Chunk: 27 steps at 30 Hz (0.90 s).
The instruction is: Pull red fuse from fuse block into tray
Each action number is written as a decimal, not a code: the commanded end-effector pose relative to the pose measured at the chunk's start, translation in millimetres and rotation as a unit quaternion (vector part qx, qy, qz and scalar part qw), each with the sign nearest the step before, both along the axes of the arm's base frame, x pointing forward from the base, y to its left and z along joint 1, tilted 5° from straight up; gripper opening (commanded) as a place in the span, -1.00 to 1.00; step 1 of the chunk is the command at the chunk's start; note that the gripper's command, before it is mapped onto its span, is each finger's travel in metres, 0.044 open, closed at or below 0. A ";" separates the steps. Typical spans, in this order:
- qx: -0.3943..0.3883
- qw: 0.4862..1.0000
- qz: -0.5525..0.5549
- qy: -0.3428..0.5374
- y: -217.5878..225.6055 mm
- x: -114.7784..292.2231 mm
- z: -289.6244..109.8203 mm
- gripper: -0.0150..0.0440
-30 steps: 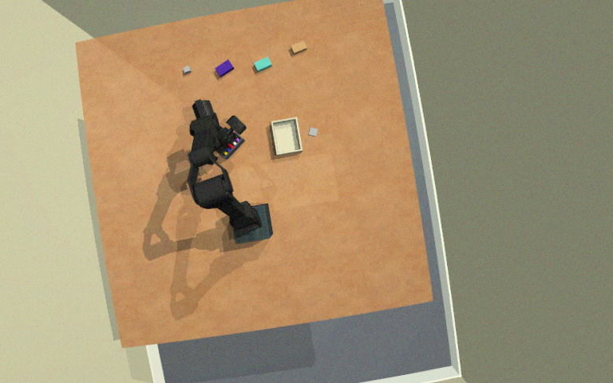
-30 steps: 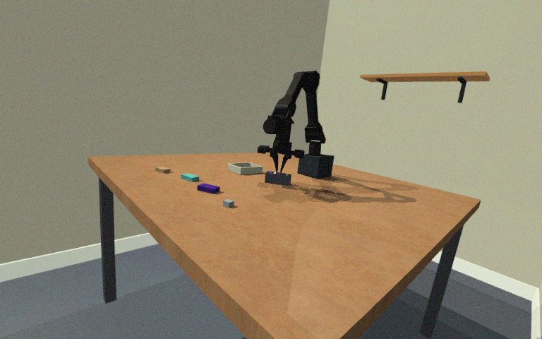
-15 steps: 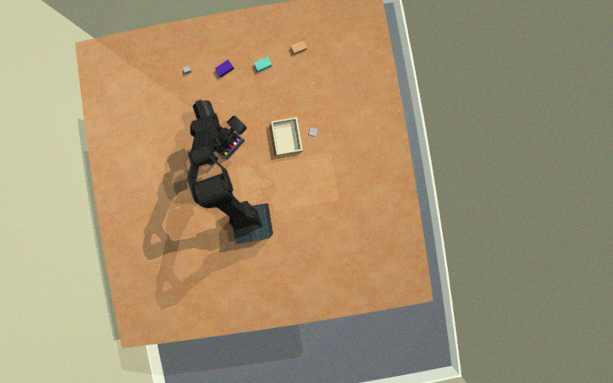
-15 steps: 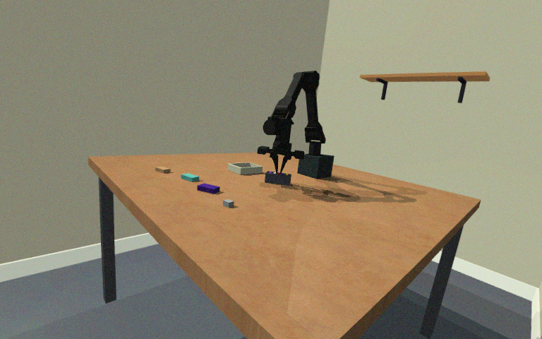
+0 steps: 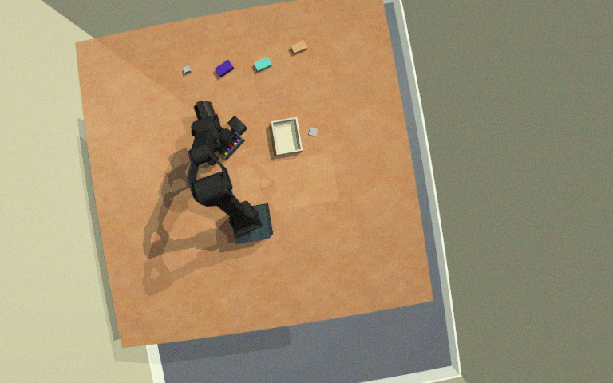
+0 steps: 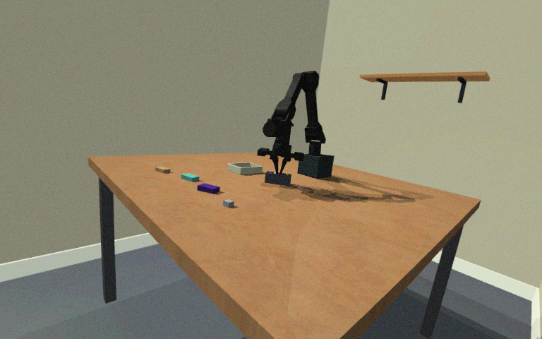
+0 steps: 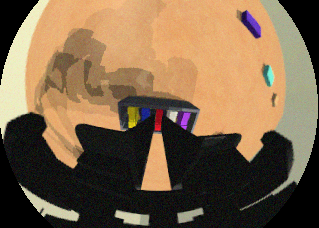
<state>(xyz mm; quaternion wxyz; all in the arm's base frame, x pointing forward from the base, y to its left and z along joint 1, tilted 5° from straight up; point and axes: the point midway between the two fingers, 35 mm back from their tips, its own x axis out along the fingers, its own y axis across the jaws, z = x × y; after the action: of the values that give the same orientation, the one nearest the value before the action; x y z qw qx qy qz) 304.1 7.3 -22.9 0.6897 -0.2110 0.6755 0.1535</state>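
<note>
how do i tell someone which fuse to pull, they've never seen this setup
Find the black robot arm on the wooden table; its claw hangs over a small dark fuse block. The red fuse is the middle one, between blue and white.
</note>
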 end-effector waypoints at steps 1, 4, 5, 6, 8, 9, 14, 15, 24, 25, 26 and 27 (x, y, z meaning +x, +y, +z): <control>0.000 1.000 0.000 0.000 0.0 0.1 0.2 -0.39; 0.000 1.000 0.000 0.000 0.0 0.1 0.2 -0.46; 0.000 1.000 0.000 0.000 0.0 0.1 0.2 -0.48; 0.000 1.000 0.000 0.000 0.0 0.1 0.2 -0.49; 0.000 1.000 0.000 0.000 0.0 0.1 0.2 -0.49; 0.000 1.000 0.000 0.000 0.0 0.1 0.2 -0.49; 0.000 1.000 0.000 0.000 0.1 0.1 1.9 -0.49; 0.000 1.000 0.000 0.000 0.2 0.1 2.4 -0.49; 0.000 1.000 0.000 0.000 0.5 0.2 6.8 -0.49; 0.000 1.000 0.000 0.000 0.5 0.2 7.3 -0.49; 0.000 1.000 0.000 0.000 0.6 0.2 7.8 -0.49; 0.000 1.000 0.000 0.000 0.6 0.2 8.3 -0.49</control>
<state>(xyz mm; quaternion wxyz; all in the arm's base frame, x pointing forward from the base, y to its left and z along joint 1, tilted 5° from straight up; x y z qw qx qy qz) 304.2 7.7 -16.7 0.6894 -0.2115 0.6755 0.1539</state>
